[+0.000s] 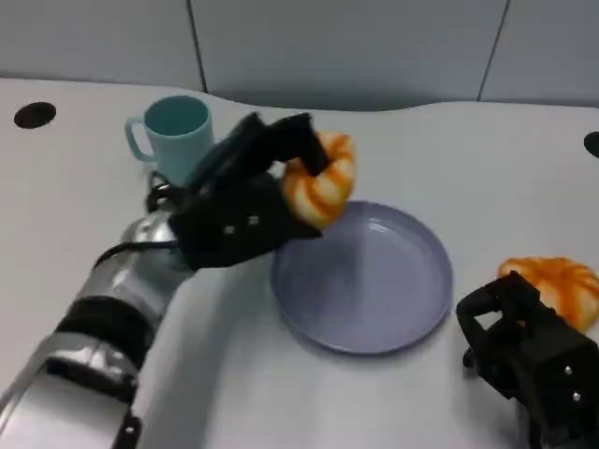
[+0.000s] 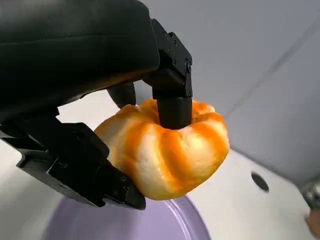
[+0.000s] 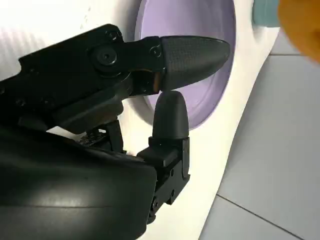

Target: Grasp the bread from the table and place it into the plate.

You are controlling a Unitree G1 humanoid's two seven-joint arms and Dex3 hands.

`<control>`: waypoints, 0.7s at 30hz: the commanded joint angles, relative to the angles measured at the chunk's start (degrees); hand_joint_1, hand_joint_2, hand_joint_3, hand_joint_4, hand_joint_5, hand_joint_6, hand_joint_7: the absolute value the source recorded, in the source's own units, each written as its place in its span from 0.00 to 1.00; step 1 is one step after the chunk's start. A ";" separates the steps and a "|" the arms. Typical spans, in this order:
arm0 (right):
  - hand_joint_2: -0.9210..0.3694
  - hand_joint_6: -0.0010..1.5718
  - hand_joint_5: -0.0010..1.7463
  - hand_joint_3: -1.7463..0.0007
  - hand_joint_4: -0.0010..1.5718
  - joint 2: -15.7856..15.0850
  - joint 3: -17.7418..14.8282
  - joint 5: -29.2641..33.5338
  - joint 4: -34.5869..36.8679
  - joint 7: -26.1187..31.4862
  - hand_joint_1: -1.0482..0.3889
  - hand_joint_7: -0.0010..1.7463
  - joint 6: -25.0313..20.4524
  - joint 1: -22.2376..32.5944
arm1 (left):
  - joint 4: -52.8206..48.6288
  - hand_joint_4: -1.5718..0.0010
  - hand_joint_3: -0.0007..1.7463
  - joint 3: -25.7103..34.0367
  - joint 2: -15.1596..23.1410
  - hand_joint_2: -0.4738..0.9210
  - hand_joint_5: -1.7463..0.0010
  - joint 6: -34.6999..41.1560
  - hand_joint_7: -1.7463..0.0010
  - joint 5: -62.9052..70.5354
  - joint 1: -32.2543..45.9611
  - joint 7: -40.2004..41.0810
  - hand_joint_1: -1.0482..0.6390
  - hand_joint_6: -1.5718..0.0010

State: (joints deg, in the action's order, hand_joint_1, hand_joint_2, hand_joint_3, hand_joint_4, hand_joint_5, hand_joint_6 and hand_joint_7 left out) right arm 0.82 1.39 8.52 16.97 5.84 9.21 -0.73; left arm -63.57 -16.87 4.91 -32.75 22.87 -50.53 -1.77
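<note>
White table (image 1: 84, 215) — teal mug (image 1: 173, 134), purple plate (image 1: 365, 281), second orange-striped bread (image 1: 557, 285) at right edge

Bread (image 1: 323, 182): round, ridged bun, orange and cream striped; lifted off the table, tilted, above the far left rim of the plate. Plate (image 1: 374, 313): round, shallow, lavender; flat on the white table, nothing lying in it

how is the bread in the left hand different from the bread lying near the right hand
The held bread is gripped by the left hand and raised over the plate's far-left rim; the other bread lies on the table right of the plate, untouched beside the right hand. Both are orange-and-cream ridged buns.
</note>
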 commanded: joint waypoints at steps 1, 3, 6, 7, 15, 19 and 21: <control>0.00 0.23 1.00 0.77 0.39 -1.46 -0.97 -0.65 1.18 -0.13 0.54 0.96 1.42 -0.55 | -2.86 0.43 0.15 -3.71 -2.26 0.89 0.00 3.02 0.00 4.18 -3.65 1.40 0.57 0.59; 0.00 0.24 1.00 0.77 0.39 -1.58 -1.08 -0.81 1.37 -0.19 0.56 0.96 1.75 -0.57 | -3.92 0.43 0.15 -4.64 -3.06 0.89 0.00 3.83 0.00 5.13 -4.31 1.62 0.55 0.58; 0.00 0.24 1.00 0.77 0.39 -1.82 -1.22 -1.09 1.77 -0.39 0.57 0.96 1.82 -0.56 | -5.43 0.41 0.16 -5.65 -4.20 0.89 0.00 5.06 0.00 6.09 -4.93 2.13 0.55 0.57; 0.00 0.24 1.00 0.77 0.39 -1.69 -1.26 -1.28 0.95 -0.47 0.58 0.96 0.63 -0.39 | -5.98 0.41 0.16 -6.26 -4.67 0.89 0.00 5.82 0.00 6.69 -5.21 2.32 0.55 0.57; 0.00 0.25 1.00 0.77 0.39 -1.44 -0.94 -1.48 -0.06 -0.71 0.58 0.97 0.37 0.29 | -7.63 0.52 0.14 -10.11 -4.32 0.88 0.00 9.48 0.00 10.38 -7.54 -1.03 0.44 0.67; 0.00 0.24 1.00 0.77 0.40 -1.49 -1.03 -1.84 1.07 -0.93 0.56 0.96 1.97 0.14 | -7.75 0.76 0.01 -12.54 -3.16 0.93 0.42 9.24 0.61 12.36 -8.71 -4.43 0.25 0.68; 0.00 0.24 1.00 0.77 0.39 -1.42 -1.14 -2.12 1.57 -0.97 0.56 0.96 2.22 0.01 | -7.67 0.84 0.00 -13.69 -2.72 0.94 0.70 8.66 0.89 13.61 -8.85 -4.08 0.21 0.72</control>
State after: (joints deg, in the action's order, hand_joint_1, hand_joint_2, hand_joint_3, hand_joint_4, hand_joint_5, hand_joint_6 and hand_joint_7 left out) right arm -0.18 0.97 7.38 17.61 5.04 10.44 -0.91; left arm -71.04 -29.20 0.84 -23.18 34.97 -57.46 -5.34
